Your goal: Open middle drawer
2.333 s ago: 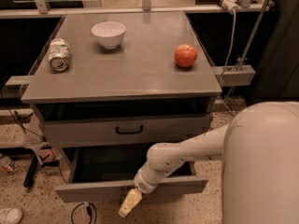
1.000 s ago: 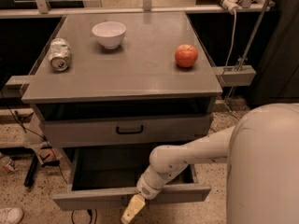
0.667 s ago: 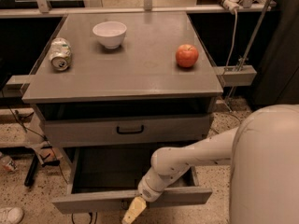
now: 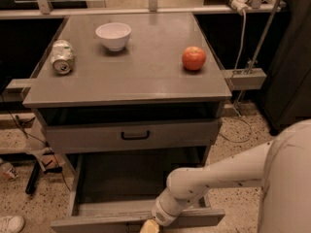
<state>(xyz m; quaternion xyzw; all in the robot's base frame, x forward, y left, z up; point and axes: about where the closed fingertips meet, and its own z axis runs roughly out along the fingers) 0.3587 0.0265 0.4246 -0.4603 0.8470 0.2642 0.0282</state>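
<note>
Much further out now: middle drawer [image 4: 121, 179] below top drawer [image 4: 87, 139], nearly open; gripper [image 4: 149, 226] at its front, grip cannot tell.

The middle drawer [image 4: 92, 221] stood pulled out, its cavity reachable from above, though the top drawer [image 4: 87, 140] overhung its rear. The arm [image 4: 218, 174] crossed its right front corner, with the gripper [image 4: 149, 226] at the front edge. On the cabinet top [image 4: 146, 76], can [image 4: 62, 56], bowl [image 4: 113, 35] and apple [image 4: 194, 58] sat well apart.

Speckled floor [image 4: 19, 198] surrounds a gray metal cabinet [image 4: 146, 76]; a pale rail [image 4: 97, 12] crosses the dark space behind.
</note>
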